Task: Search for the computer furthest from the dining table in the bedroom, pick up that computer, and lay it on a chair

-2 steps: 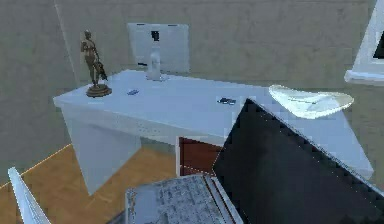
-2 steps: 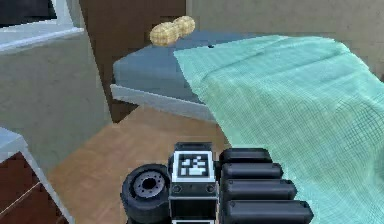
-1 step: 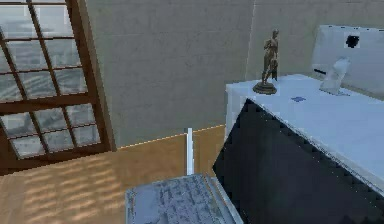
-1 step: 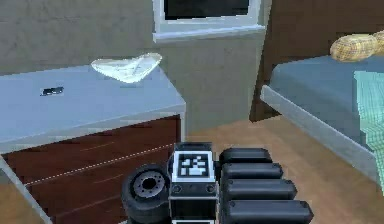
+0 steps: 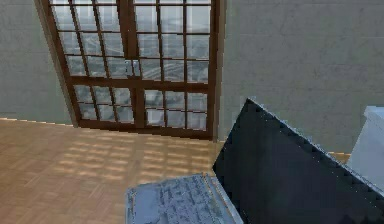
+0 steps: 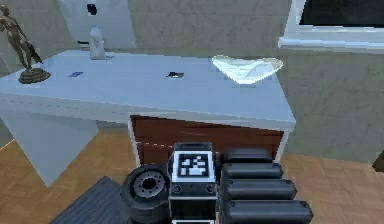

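Laptop (image 5: 250, 175), lid raised, is held in the gripper (image 6: 137, 195), above the floor and away from the desk. I cannot tell the gripper's state.

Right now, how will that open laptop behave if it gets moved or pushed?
The laptop looks rigid and flat, so probably stiff, not floppy. Its lid stands open, so the hinge may swing if lifted by one edge. The dark screen is likely fragile.
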Robot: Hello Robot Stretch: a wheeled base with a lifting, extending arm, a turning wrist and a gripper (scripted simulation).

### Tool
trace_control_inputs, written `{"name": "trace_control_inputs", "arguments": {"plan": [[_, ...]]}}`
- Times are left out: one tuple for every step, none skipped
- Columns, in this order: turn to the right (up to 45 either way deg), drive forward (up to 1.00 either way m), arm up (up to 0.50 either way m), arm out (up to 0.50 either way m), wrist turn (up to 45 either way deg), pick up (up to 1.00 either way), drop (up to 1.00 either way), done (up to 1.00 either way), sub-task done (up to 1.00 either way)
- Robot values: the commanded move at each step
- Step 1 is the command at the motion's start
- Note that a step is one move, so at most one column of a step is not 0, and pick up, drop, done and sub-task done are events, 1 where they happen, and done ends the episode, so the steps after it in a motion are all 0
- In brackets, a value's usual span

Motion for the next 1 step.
{"name": "trace_control_inputs", "arguments": {"plan": [[0.0, 0.00, 0.00, 0.34, 0.0, 0.00, 0.00, 0.00, 0.00]]}}
